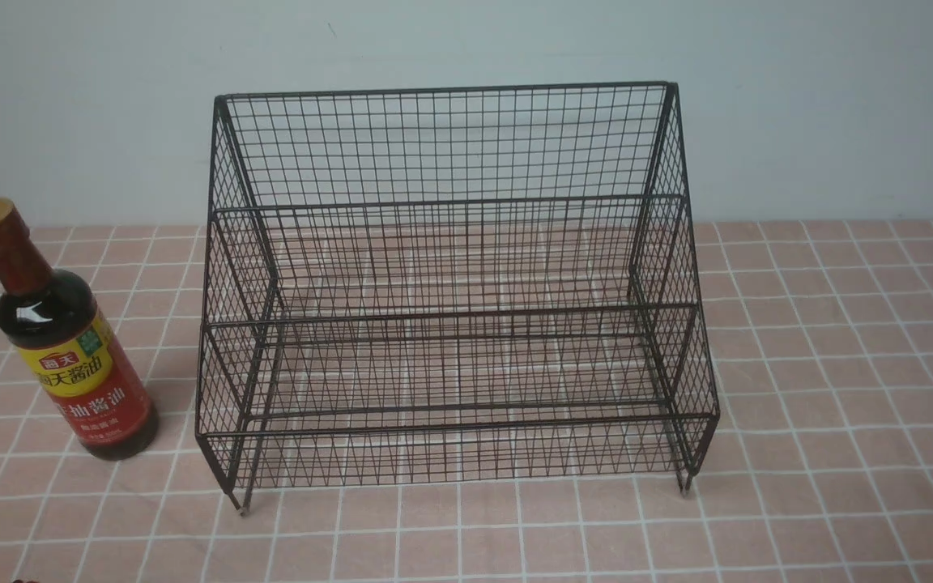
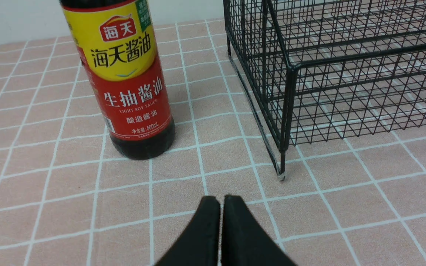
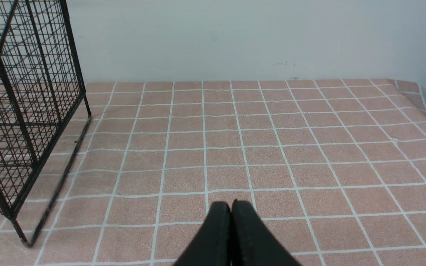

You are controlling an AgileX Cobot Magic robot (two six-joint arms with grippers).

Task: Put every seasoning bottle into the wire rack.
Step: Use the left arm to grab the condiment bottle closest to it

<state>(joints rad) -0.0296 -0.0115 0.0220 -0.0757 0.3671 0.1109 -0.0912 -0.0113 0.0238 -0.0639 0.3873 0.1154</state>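
A dark seasoning bottle (image 1: 70, 356) with a red neck wrap, tan cap and yellow-and-red label stands upright on the cloth, left of the black wire rack (image 1: 450, 308). The rack's tiers hold nothing. In the left wrist view the bottle (image 2: 128, 92) stands ahead of my left gripper (image 2: 221, 198), apart from it, beside the rack's front corner leg (image 2: 282, 162). The left jaws are shut on nothing. My right gripper (image 3: 231, 203) is shut too, empty, over bare cloth beside the rack's other end (image 3: 24, 122). Neither arm shows in the front view.
A pink tablecloth (image 1: 839, 405) with a white grid covers the table. A pale wall (image 1: 466, 40) rises close behind the rack. In the right wrist view the cloth's edge (image 3: 425, 103) drops off at the table's far right.
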